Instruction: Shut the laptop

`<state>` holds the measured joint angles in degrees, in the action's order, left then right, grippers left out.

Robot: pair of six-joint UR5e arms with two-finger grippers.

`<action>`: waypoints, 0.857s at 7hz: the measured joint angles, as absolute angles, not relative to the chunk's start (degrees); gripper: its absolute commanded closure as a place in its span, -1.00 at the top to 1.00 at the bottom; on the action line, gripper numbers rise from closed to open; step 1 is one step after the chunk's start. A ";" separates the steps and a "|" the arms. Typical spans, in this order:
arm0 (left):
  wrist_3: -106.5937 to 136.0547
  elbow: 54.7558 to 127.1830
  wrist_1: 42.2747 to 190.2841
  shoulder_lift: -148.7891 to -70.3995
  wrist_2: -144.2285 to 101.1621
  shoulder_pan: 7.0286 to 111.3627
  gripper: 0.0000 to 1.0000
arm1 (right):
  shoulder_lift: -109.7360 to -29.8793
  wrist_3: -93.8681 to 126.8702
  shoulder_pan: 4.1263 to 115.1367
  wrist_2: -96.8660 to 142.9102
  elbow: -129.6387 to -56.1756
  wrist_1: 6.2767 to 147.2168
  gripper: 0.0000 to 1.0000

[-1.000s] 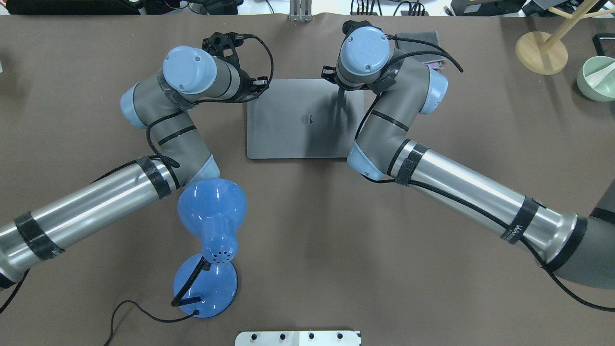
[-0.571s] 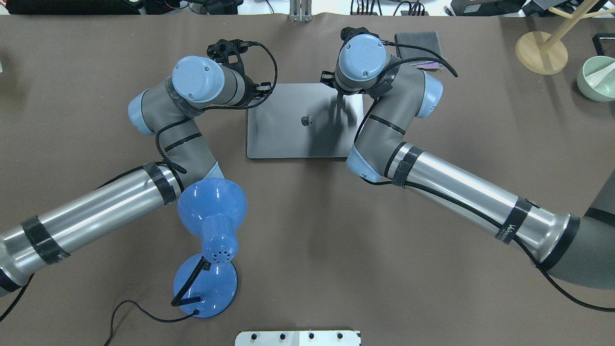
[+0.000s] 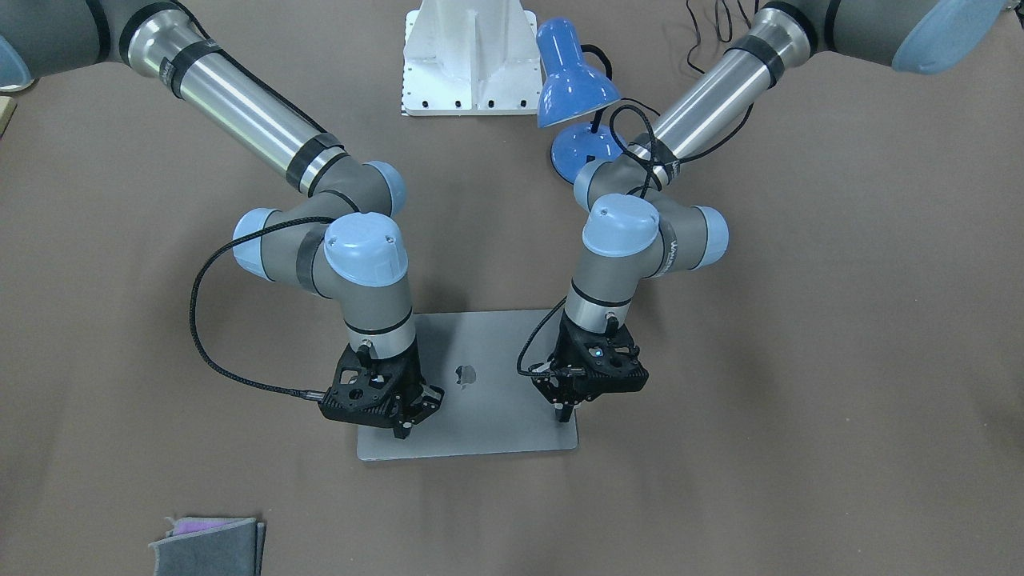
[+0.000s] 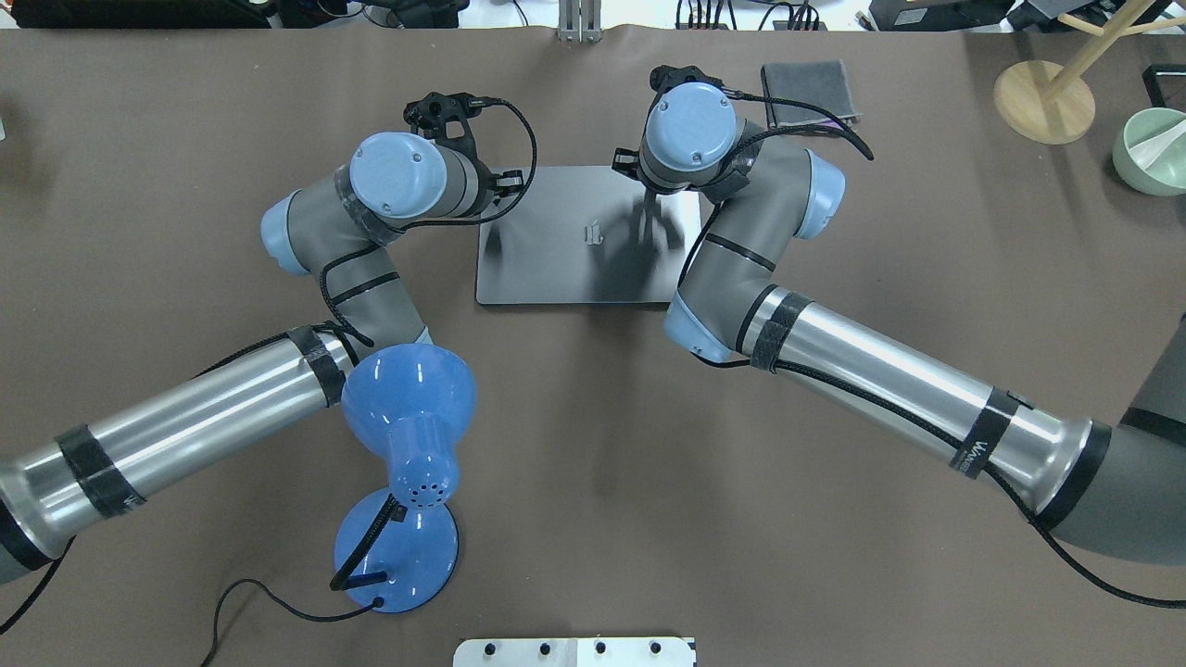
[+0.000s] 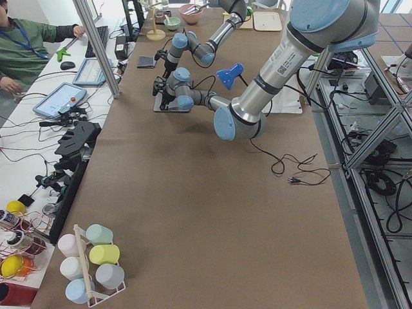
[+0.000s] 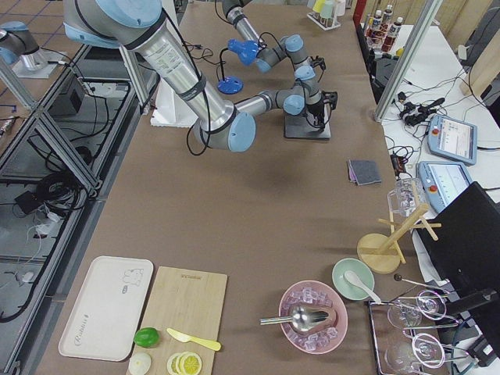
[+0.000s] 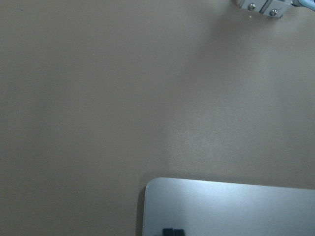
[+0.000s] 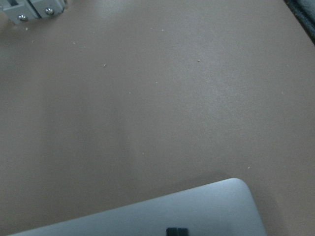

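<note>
The grey-silver laptop [image 3: 488,400] lies with its lid down flat and the apple logo facing up; it also shows in the overhead view [image 4: 556,259]. My left gripper [image 3: 565,414] stands on the lid near one far corner, fingers together. My right gripper [image 3: 402,432] stands on the lid near the other far corner, fingers together. Neither holds anything. Each wrist view shows one rounded lid corner [image 7: 236,206] [image 8: 162,216] with a dark fingertip on it. In the overhead view the wrists hide both grippers.
A blue desk lamp [image 4: 408,408] with its cord stands by my left forearm. A folded grey cloth [image 4: 806,88] lies beyond the right wrist. A wooden stand [image 4: 1042,102] and a green bowl [image 4: 1149,153] sit at the far right. The white robot base [image 3: 468,56] is behind.
Both wrists have moved down with the lid. The lid's far edge has dropped, so the lid now lies lower and flatter.
</note>
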<state>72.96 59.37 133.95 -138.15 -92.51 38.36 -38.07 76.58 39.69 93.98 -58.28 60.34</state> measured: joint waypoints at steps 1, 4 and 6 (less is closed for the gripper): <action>73.06 60.84 134.07 -138.57 -92.92 38.45 -1.00 | -38.14 76.59 39.97 94.11 -59.08 60.38 -1.00; 73.04 67.88 132.37 -137.72 -97.59 40.71 -1.00 | -40.23 76.09 42.08 97.50 -66.12 62.87 -1.00; 72.47 80.47 122.57 -133.14 -105.51 43.51 -1.00 | -46.39 72.37 44.19 101.10 -79.23 70.54 -1.00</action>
<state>72.47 80.47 122.57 -133.14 -105.51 43.51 -46.39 72.37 44.19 101.10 -79.23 70.54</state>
